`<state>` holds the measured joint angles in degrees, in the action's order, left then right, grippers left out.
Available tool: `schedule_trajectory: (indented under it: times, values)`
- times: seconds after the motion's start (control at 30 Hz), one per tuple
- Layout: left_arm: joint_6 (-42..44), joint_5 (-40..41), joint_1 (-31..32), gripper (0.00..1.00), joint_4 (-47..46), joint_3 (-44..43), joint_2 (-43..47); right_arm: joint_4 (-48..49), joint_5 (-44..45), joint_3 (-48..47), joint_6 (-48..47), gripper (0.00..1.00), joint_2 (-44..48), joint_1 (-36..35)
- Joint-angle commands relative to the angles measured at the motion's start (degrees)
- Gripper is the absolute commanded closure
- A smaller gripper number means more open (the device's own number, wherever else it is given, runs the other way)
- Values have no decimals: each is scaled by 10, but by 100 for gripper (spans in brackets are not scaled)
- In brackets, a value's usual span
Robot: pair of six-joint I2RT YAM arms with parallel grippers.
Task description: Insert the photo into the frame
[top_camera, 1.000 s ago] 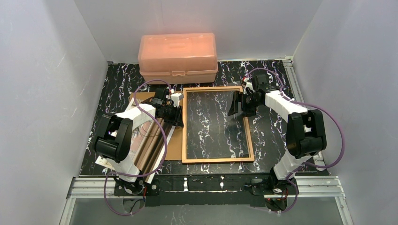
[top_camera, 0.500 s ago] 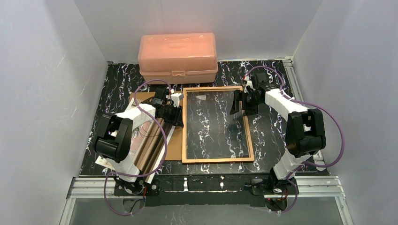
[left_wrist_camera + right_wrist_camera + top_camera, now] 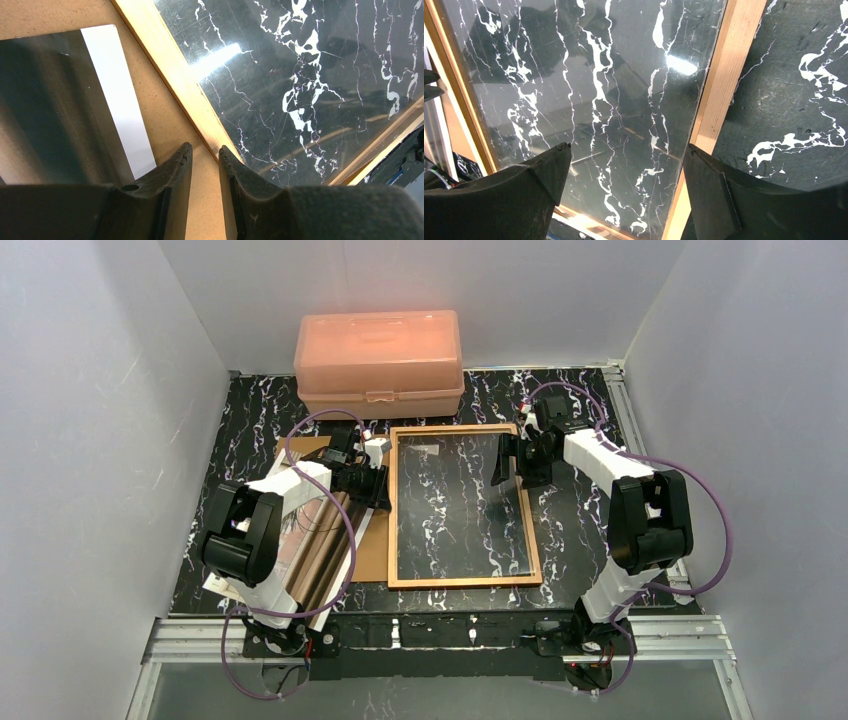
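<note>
The photo [image 3: 322, 552], a large glossy print with brown-pink vertical stripes, lies flat on the left side of the table, mostly under the left arm. It rests on a plain brown backing board [image 3: 372, 555], outside the frame. In the left wrist view its glossy surface [image 3: 55, 100] shows dark, with a bright strip along the edge nearest the frame.

The frame [image 3: 465, 581], a large rectangle with a thin orange-brown wooden border, lies flat at the table centre, just beside the board. A clear transparent sheet [image 3: 455, 510] lies within its opening, and the marbled table shows through it.

The left gripper [image 3: 378, 488] stands at the frame's left rail [image 3: 172, 75]. Its jaws are slightly apart, with only board visible in the gap [image 3: 202, 147].

The right gripper [image 3: 505, 460] is spread wide over the frame's right rail [image 3: 724, 75], holding nothing [image 3: 626, 150].

A pink translucent plastic box [image 3: 380, 350] stands at the back of the black marble-patterned table [image 3: 250, 410].
</note>
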<state>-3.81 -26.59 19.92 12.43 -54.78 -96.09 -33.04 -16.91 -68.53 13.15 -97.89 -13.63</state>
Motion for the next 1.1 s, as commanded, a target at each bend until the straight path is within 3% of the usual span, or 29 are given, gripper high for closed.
schedule_trajectory:
  times: [0.0, 0.8, 1.07]
  values:
    - [8, -15, -3, 75, 10, 3, 3, 2, 10, -18, -1, 10, -6, -2]
    - [9, -14, -2, 76, 10, 2, 1, 6, 41, -3, 7, 10, 21, -2]
    - [12, -14, -3, 76, 19, -6, 0, 31, 28, 52, 32, 12, 54, -5]
